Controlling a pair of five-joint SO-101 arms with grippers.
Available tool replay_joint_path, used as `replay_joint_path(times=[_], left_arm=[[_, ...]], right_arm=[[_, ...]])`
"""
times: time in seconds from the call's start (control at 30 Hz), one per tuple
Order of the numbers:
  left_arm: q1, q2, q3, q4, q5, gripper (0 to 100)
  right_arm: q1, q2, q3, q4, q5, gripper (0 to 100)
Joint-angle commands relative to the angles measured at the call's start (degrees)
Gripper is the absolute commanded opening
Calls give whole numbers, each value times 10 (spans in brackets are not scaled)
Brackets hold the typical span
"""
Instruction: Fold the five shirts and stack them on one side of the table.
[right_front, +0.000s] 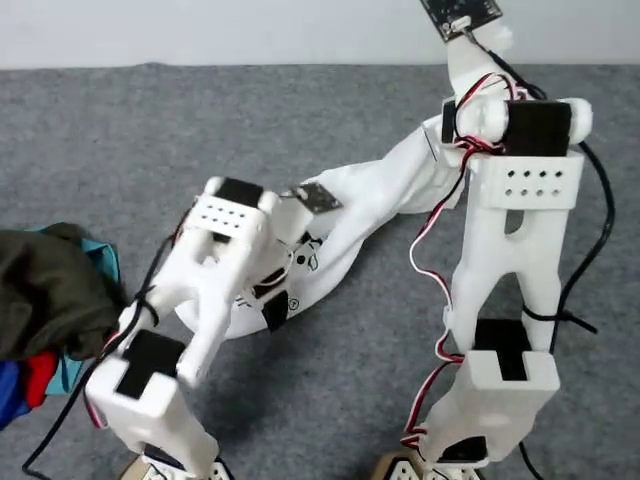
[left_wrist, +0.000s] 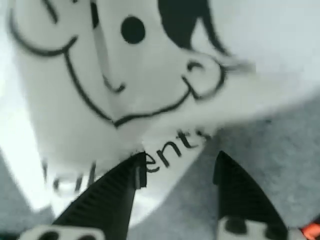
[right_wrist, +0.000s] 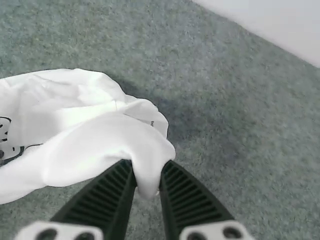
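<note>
A white shirt (right_front: 370, 205) with a black cartoon print lies stretched across the grey table between the two arms. My right gripper (right_wrist: 148, 181) is shut on a fold of the white shirt (right_wrist: 100, 130) at its far end. My left gripper (left_wrist: 177, 172) is open just over the printed end of the shirt (left_wrist: 125, 75), one finger on the cloth and the other over the bare table. In the high view the left arm (right_front: 215, 270) covers that printed end, and the right arm (right_front: 515, 200) stands at the right.
A pile of other shirts (right_front: 45, 300), dark olive, teal, blue and red, lies at the table's left edge. Grey table surface (right_front: 120, 130) lies bare behind the arms, bounded by a white wall at the back.
</note>
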Motion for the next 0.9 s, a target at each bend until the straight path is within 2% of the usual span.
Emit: replay_joint_path(times=[0.0, 0.17, 0.33, 0.37, 0.57, 0.87], left_arm=[[4, 36, 4, -53, -9, 227], [3, 77, 3, -109, 25, 219], [3, 46, 2, -140, 33, 50], [3, 35, 0, -136, 23, 8], [-8, -71, -44, -60, 9, 5], [-105, -290, -131, 24, 7, 5]], right_arm=[[3, -5, -25, 22, -6, 9], [4, -1, -25, 22, -6, 9], [7, -2, -25, 22, -4, 9], [7, -4, -25, 22, -3, 9], [21, -14, -30, 22, -3, 9], [44, -101, -30, 22, -2, 9]])
